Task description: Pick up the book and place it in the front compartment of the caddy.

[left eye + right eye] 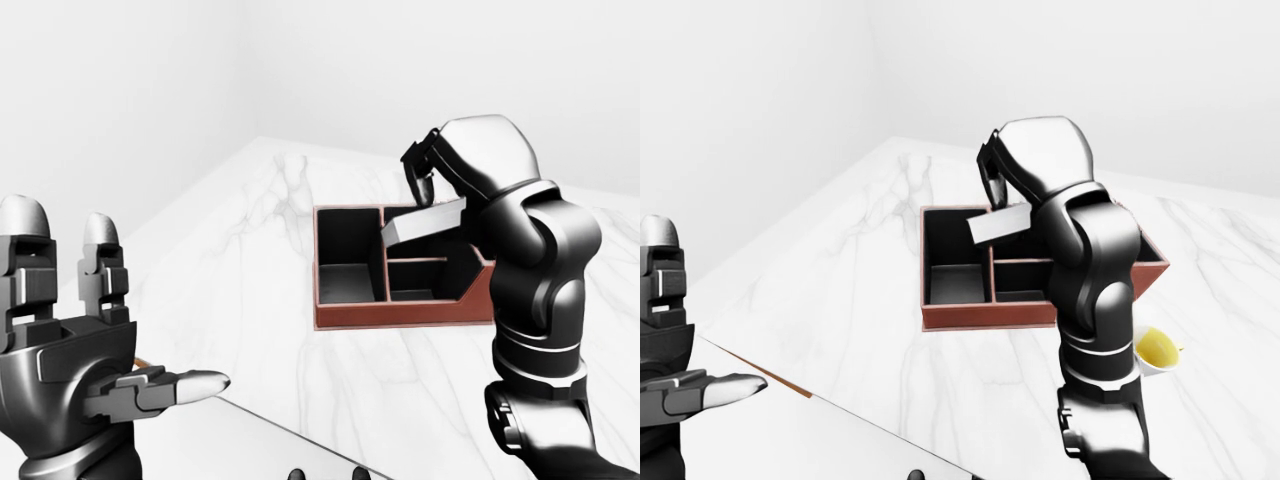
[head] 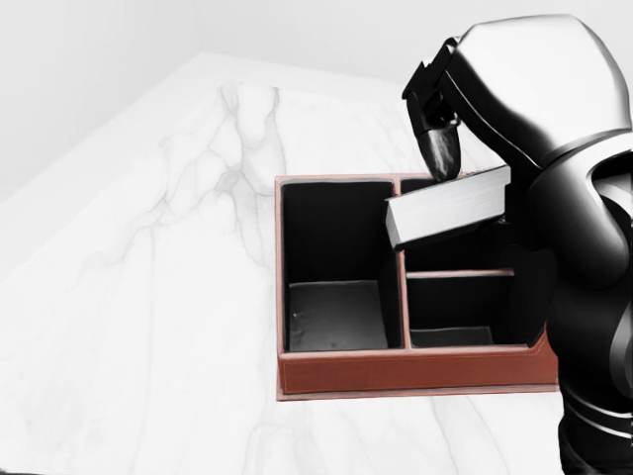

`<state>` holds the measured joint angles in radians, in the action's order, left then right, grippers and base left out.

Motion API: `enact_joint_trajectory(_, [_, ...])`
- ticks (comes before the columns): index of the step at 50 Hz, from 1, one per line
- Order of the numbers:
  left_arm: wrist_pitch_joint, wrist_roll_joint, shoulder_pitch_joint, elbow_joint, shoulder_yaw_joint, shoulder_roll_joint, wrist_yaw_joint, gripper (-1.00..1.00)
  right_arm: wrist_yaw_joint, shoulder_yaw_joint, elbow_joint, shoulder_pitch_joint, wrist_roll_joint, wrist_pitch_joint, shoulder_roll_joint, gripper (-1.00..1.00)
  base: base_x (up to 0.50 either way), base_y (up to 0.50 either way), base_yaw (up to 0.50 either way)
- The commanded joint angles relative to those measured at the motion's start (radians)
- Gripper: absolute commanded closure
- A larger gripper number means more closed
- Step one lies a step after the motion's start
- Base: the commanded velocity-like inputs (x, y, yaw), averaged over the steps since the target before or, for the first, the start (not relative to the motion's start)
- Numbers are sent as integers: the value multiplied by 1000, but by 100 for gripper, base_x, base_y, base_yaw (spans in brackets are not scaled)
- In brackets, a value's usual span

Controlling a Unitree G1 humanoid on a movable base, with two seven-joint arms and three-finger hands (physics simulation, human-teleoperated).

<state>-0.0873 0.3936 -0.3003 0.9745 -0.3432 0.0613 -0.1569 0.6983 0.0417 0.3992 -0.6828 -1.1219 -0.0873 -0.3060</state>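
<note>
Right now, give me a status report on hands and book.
Right hand shut on book, held tilted over caddy. Left hand open, idle. Book not yet in a compartment. Nothing blocking.

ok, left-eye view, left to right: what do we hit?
left hand → caddy → book → right hand, shut on the book.

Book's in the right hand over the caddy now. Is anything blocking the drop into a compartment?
Nothing visible does. The book hangs tilted in the right hand, above the caddy; the compartments showing beneath it look empty, only the dividers between them.
</note>
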Motion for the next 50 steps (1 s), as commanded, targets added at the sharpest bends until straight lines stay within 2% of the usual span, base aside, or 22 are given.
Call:
enact_joint_trajectory(1, [0,-54,34,-116,32,4,13,-100,0,40,-292,-222,22,0,-32,100,0,0,0])
enact_joint_trajectory(11, [0,-54,41,-115,33,0,16,-100,0,44,-515,-364,108,0,-82,100,0,0,0])
enact_joint_trajectory(16, [0,-53,41,-108,31,0,17,-100,0,35,-692,-444,137,0,-108,100,0,0,0])
enact_joint_trajectory(36, [0,-50,35,-117,23,5,11,-100,0,6,-1242,-697,273,0,-108,100,0,0,0])
enact_joint_trajectory(50, [0,-53,24,-103,25,11,6,-100,0,-3,-1459,-785,320,0,-108,100,0,0,0])
